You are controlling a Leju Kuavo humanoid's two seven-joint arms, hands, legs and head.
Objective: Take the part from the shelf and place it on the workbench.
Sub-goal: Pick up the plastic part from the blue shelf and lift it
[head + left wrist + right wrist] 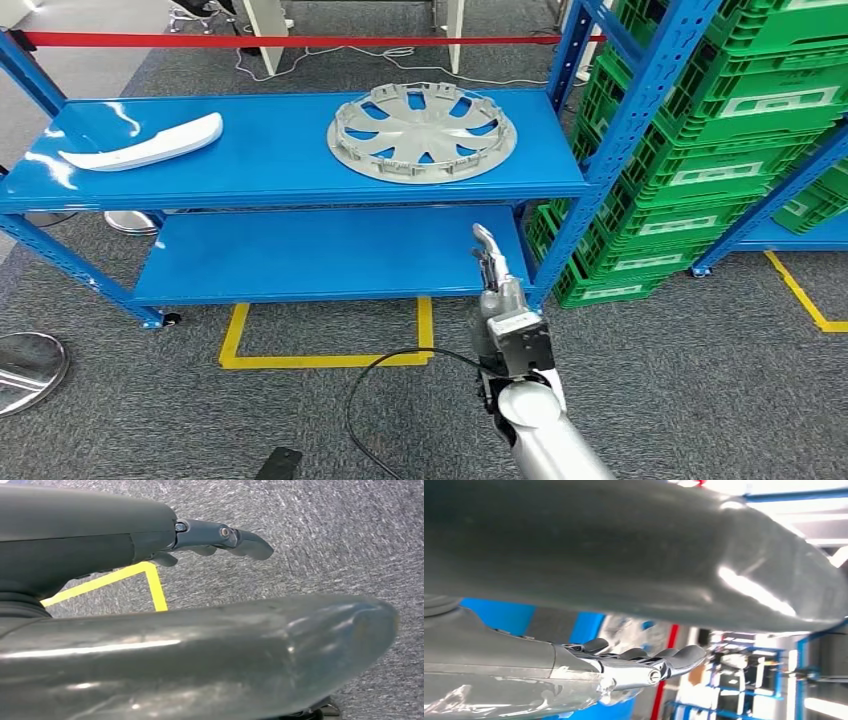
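A grey wheel cover [422,131] lies flat on the top board of the blue shelf [270,180], toward its right end. A long white trim part [148,145] lies on the same board at the left. My right hand [492,265] is raised in front of the lower board, below the wheel cover and apart from it, fingers straight and holding nothing. In the right wrist view the right hand [634,667] has its fingers stretched out side by side under the thick thumb. My left hand [165,605] hangs over the grey carpet, fingers [222,537] extended, with nothing in it.
Stacked green crates [720,130] stand behind the shelf's right upright [625,130]. A red bar [300,40] runs behind the shelf. Yellow floor tape [330,357] marks the carpet before it. A black cable [385,365] loops by my right arm. A round metal base [25,370] sits at the left.
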